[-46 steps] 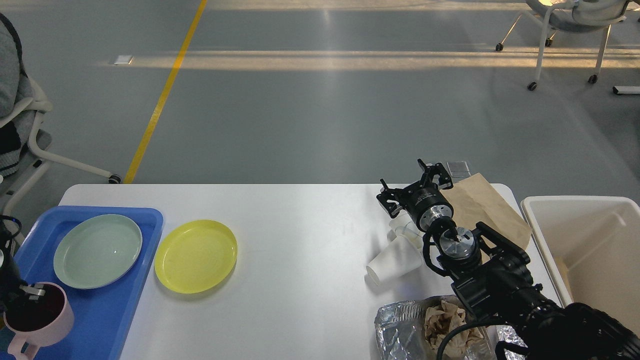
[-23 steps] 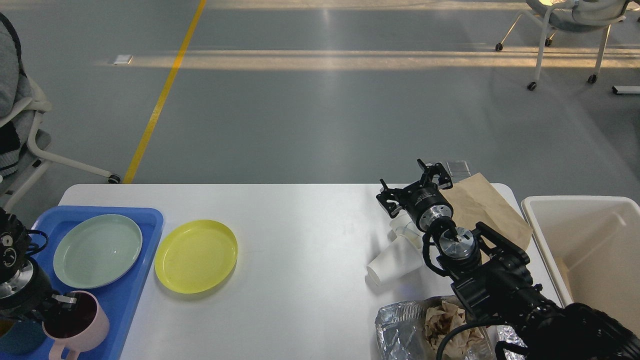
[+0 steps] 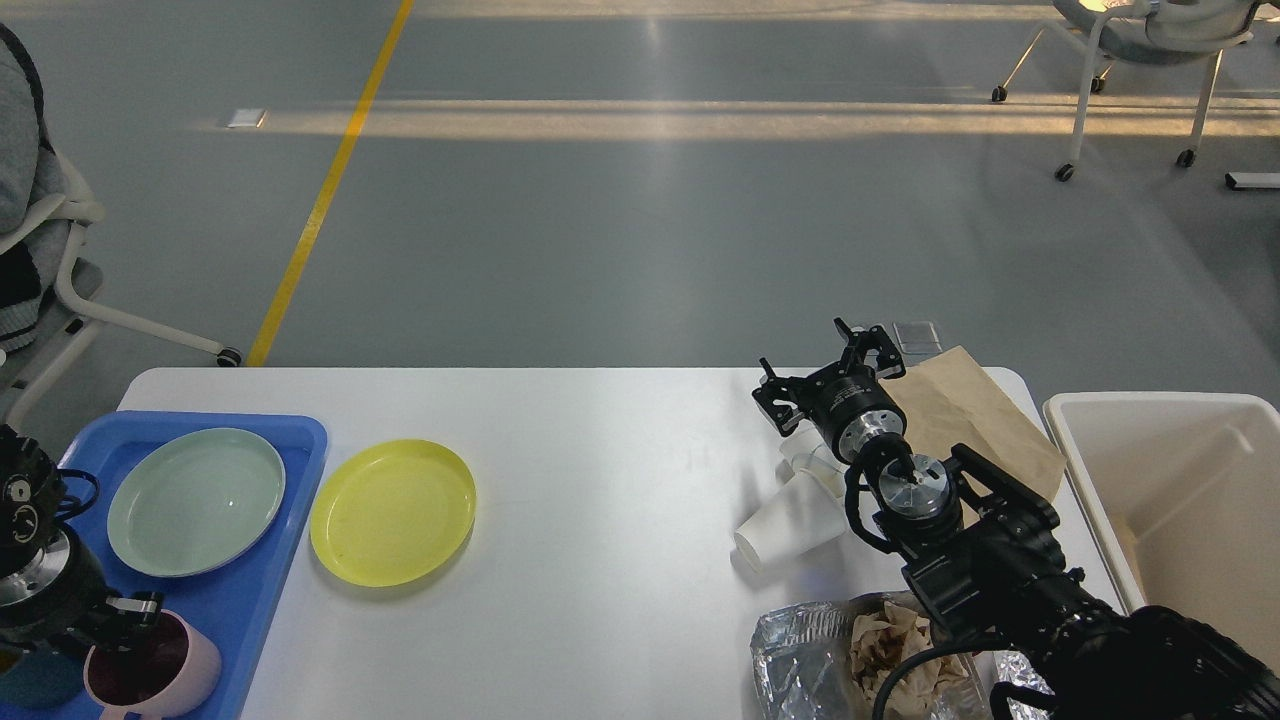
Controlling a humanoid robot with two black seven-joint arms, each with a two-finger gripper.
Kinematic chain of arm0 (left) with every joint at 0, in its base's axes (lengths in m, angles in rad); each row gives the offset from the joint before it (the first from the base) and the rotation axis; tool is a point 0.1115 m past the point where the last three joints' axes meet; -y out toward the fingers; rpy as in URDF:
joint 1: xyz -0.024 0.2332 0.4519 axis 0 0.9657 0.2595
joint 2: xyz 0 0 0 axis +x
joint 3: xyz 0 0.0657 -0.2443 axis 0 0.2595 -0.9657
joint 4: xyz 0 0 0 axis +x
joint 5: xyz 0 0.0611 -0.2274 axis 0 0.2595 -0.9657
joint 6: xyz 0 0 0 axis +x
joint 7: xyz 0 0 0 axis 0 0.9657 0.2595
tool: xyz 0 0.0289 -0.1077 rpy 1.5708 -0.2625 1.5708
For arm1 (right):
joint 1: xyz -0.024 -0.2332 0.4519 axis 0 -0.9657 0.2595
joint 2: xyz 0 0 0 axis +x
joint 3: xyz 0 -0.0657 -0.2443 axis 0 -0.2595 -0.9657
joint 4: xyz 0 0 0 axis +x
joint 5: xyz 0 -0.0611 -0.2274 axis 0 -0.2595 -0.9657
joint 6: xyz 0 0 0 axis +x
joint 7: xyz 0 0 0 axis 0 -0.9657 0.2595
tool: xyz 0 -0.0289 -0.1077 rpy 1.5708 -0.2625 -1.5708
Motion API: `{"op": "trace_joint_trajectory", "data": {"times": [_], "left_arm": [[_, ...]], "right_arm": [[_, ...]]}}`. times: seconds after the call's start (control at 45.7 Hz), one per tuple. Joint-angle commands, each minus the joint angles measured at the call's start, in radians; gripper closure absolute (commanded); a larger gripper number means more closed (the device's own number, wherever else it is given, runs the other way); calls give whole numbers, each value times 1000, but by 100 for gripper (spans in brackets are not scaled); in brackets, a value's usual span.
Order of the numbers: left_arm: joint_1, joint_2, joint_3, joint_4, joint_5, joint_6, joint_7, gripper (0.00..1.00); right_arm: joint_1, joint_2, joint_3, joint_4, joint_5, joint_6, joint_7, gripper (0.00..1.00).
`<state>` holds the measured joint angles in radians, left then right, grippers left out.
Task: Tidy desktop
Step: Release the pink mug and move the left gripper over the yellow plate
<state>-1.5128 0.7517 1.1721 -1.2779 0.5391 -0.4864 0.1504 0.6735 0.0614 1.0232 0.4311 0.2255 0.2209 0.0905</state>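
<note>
The white desktop (image 3: 600,470) spans the lower half of the head view. At its left end, my left gripper (image 3: 128,612) is shut on the rim of a pink mug (image 3: 160,668), low over the near part of the blue tray (image 3: 296,440). A pale green plate (image 3: 195,500) lies in that tray. A yellow plate (image 3: 392,512) lies on the desktop just right of the tray. My right gripper (image 3: 822,372) is open near the far right edge, above a tipped white paper cup (image 3: 788,527) and a clear cup (image 3: 812,462), holding nothing.
A brown paper bag (image 3: 975,405) lies at the far right corner. Crumpled foil with brown paper (image 3: 835,650) sits at the near right edge. A cream bin (image 3: 1160,480) stands right of the table. A teal object (image 3: 30,682) shows at the tray's near left corner.
My left gripper carried the pink mug rightward along the tray's near part, then settled slightly left and lower. The right arm has not moved.
</note>
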Motion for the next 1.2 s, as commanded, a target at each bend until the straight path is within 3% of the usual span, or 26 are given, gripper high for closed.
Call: {"op": "trace_joint_trajectory", "data": {"times": [0.0, 0.131, 0.241, 0.525, 0.744, 1.182], "left_arm": [[-4, 5, 0, 2, -1, -3, 0, 53], [-33, 14, 4, 0, -8, -24, 0, 36], [-96, 44, 15, 0, -10, -93, -2, 30], [-361, 66, 109, -24, -18, -333, -20, 28], [-622, 0, 199, -106, -136, -473, -20, 28], [-1032, -149, 212, -107, -274, -473, -22, 21]], "right_arm": [[0, 0, 0, 0, 0, 0, 0, 0], [0, 0, 0, 0, 0, 0, 0, 0], [0, 0, 1, 0, 0, 0, 0, 0], [0, 0, 0, 0, 0, 0, 0, 0], [0, 0, 0, 0, 0, 0, 0, 0], [0, 0, 1, 0, 0, 0, 0, 0]]}}
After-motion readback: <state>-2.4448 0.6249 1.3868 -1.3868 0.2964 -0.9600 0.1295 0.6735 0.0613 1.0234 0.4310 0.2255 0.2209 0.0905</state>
